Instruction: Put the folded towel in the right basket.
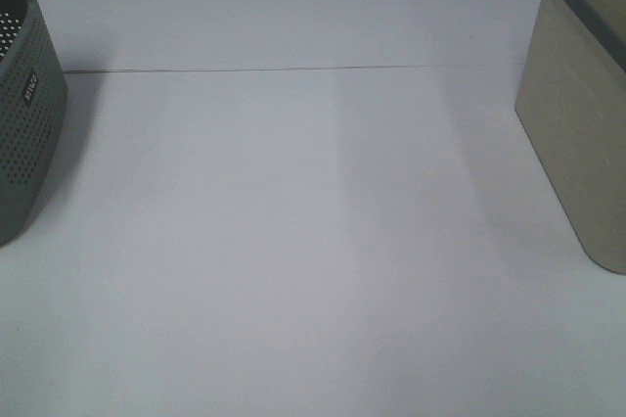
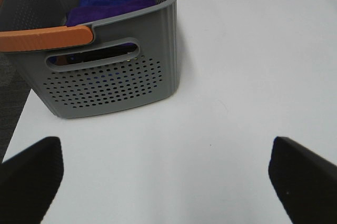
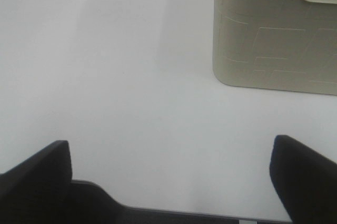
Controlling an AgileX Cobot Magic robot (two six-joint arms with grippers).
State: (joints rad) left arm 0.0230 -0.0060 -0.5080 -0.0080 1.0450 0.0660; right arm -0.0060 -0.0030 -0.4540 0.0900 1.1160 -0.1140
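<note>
A folded purple towel (image 2: 108, 2) with a white label lies inside the grey perforated basket (image 2: 113, 79), which has an orange handle and stands at the table's left edge (image 1: 24, 104). The beige right basket (image 1: 577, 133) stands at the right edge and also shows in the right wrist view (image 3: 274, 40). My left gripper (image 2: 166, 182) is open and empty above the table, short of the grey basket. My right gripper (image 3: 171, 174) is open and empty, short of the beige basket. Neither gripper shows in the exterior high view.
The white table (image 1: 313, 241) spreads between the two baskets, with a thin seam line (image 1: 293, 69) across its far part. Its near edge shows in the right wrist view (image 3: 174, 214).
</note>
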